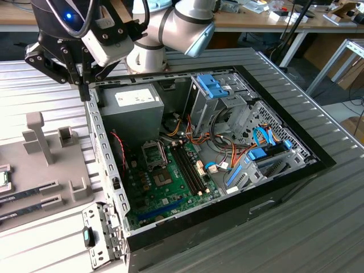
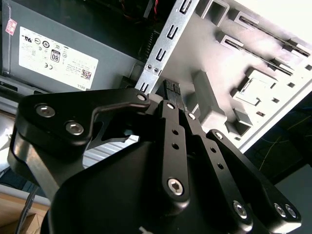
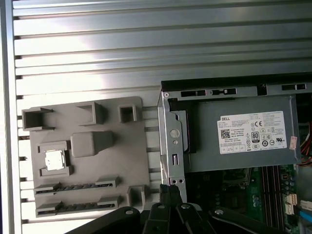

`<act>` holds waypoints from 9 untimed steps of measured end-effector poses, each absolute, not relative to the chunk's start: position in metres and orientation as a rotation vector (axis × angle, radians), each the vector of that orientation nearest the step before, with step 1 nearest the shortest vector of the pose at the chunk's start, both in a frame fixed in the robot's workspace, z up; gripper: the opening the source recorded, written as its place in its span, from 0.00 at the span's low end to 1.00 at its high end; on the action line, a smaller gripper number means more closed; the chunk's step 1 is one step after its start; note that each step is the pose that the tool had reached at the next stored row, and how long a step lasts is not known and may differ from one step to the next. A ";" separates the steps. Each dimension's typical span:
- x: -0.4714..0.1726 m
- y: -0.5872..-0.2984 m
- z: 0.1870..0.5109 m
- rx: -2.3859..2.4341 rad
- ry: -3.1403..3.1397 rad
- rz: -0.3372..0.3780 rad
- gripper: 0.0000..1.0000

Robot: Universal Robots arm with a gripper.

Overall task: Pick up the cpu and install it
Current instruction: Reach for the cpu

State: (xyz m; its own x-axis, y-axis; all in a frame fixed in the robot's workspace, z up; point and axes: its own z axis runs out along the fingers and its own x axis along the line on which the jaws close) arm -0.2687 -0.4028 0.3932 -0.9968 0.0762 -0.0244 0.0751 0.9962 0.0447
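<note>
Silvery square cpu (image 3: 54, 160), thin green rim, sits in grey tray (image 3: 134, 151); pincer (image 2: 171, 90) closed, holding nothing.

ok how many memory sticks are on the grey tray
2. One memory stick lies in the grey tray slot nearest the cpu; the second memory stick lies parallel in the next slot, farther from it. None seems hidden on the tray.
</note>
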 end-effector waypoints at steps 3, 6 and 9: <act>-0.269 -0.403 0.393 0.118 3.113 0.068 0.11; -0.270 -0.403 0.393 0.118 3.112 0.068 0.11; -0.270 -0.403 0.393 0.118 3.112 0.068 0.11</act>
State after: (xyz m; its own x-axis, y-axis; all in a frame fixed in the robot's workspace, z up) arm -0.2703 -0.4028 0.3932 -0.9968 0.0762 -0.0244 0.0750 0.9962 0.0447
